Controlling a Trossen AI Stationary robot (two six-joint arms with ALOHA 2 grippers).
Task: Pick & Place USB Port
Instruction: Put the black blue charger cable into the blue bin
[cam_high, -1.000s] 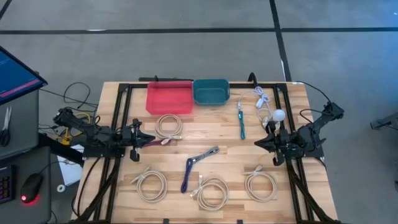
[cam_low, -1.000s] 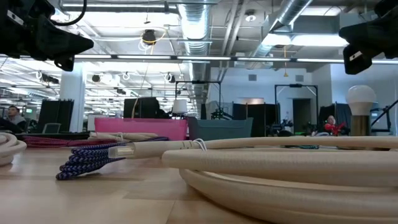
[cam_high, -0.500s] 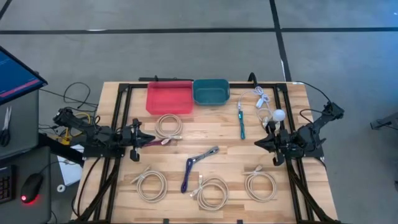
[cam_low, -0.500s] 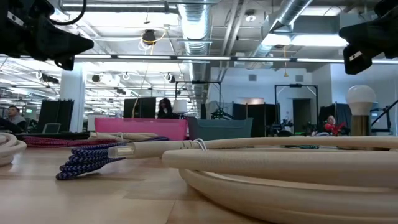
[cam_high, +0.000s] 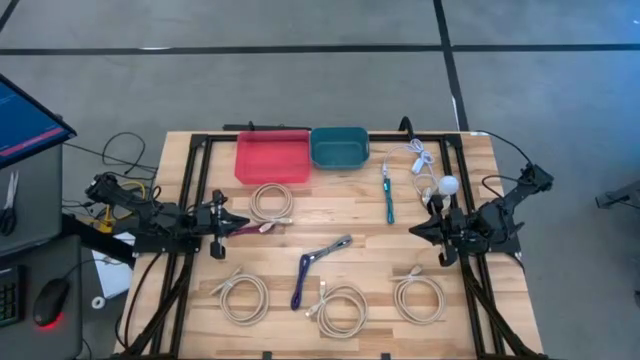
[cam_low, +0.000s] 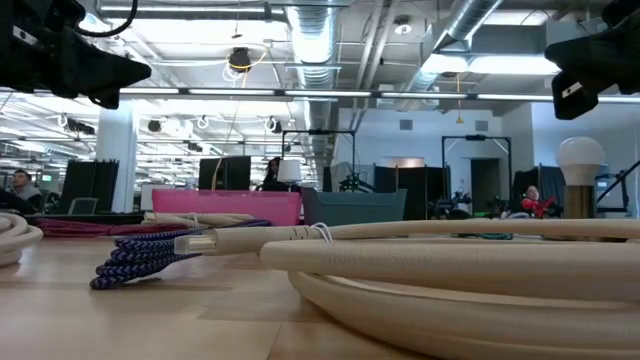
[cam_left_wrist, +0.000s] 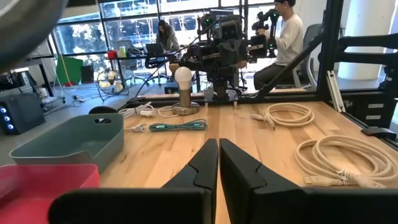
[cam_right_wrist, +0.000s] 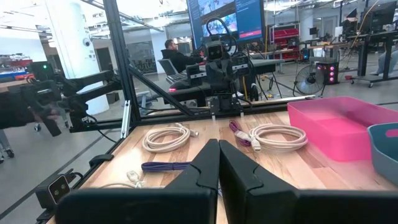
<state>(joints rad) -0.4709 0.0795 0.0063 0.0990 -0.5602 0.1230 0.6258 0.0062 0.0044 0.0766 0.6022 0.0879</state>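
cables (cam_high: 270, 202) lie untouched; left claw (cam_high: 246, 223) and right claw (cam_high: 413, 231) closed, empty.

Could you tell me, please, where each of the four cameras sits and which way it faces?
High view: overhead, straight down on the wooden slatted table; both arms show.
Low view: at tabletop height, facing the room across a cream coiled cable; arms overhead.
Left wrist view: looks across past the shut left tool at the right arm.
Right wrist view: past the shut right tool toward the left arm.
Shared: both wrist views show the rectangular pink plastic bin.
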